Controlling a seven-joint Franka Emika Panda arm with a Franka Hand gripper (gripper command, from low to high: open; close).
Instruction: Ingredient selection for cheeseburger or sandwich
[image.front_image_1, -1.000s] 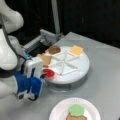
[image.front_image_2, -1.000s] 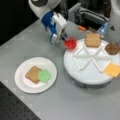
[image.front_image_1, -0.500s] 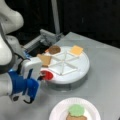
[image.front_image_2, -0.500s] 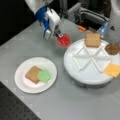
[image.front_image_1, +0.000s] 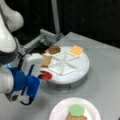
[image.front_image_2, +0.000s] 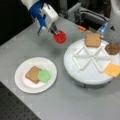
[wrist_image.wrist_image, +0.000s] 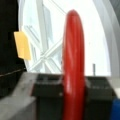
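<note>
Gripper (image.front_image_2: 55, 32) grips one red disc (image.front_image_2: 60, 37); apparently two toast squares (image.front_image_2: 92, 39).

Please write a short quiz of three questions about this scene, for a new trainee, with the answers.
1. True or false: the gripper holds the red disc.
2. Which piece lies on the toast square on the white plate? A) yellow cheese square B) green disc C) brown patty
3. Fill in: the yellow cheese square lies in the segmented ____.

Key: 1 true; 2 B, the green disc; 3 tray.
</note>
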